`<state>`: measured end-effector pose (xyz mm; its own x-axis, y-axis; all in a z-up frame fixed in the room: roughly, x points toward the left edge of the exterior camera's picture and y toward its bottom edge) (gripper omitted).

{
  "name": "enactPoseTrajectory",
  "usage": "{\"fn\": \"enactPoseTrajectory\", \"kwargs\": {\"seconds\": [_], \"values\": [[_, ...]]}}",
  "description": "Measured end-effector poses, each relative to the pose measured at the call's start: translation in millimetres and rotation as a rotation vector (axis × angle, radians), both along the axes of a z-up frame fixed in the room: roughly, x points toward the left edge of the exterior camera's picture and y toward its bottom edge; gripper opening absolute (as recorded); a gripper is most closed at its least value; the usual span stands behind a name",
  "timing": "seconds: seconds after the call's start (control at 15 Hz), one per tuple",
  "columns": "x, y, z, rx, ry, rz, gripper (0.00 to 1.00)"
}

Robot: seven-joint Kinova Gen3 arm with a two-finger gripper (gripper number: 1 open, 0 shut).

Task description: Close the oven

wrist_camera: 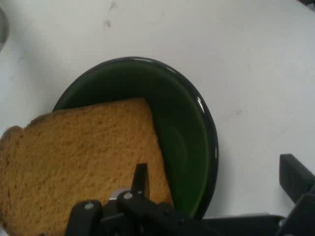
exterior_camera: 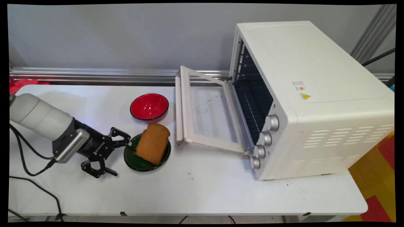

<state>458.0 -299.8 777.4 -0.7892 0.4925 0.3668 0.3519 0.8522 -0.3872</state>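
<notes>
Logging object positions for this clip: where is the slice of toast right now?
In the main view the toast leans in the green bowl left of centre, in front of the red bowl and left of the oven's open door, with the open gripper beside the bowl's left rim.

White arm low from the left, jaws spread wide, pointing right.

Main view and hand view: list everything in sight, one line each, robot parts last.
Toaster oven: one, white, table's right side, door open and lowered leftward.
Knobs: four, silver, oven's front corner.
Red bowl: one, left of the oven door.
Green bowl: one, dark green, nearer than the red bowl.
Bread slice: one, brown, leaning in the green bowl.
Table: one, white.
Gripper: one, black, open, one finger at the green bowl's rim.
</notes>
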Motion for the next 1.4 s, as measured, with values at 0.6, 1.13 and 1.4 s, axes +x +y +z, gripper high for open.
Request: {"fn": "enactPoseTrajectory", "kwargs": {"seconds": [0.6,1.13,1.4], "values": [[0,-26,57,0.212,0.046,0.205,1.00],[4,-105,114,0.340,0.114,0.484,1.00],[7,-149,126,0.384,0.150,0.613,1.00]]}}
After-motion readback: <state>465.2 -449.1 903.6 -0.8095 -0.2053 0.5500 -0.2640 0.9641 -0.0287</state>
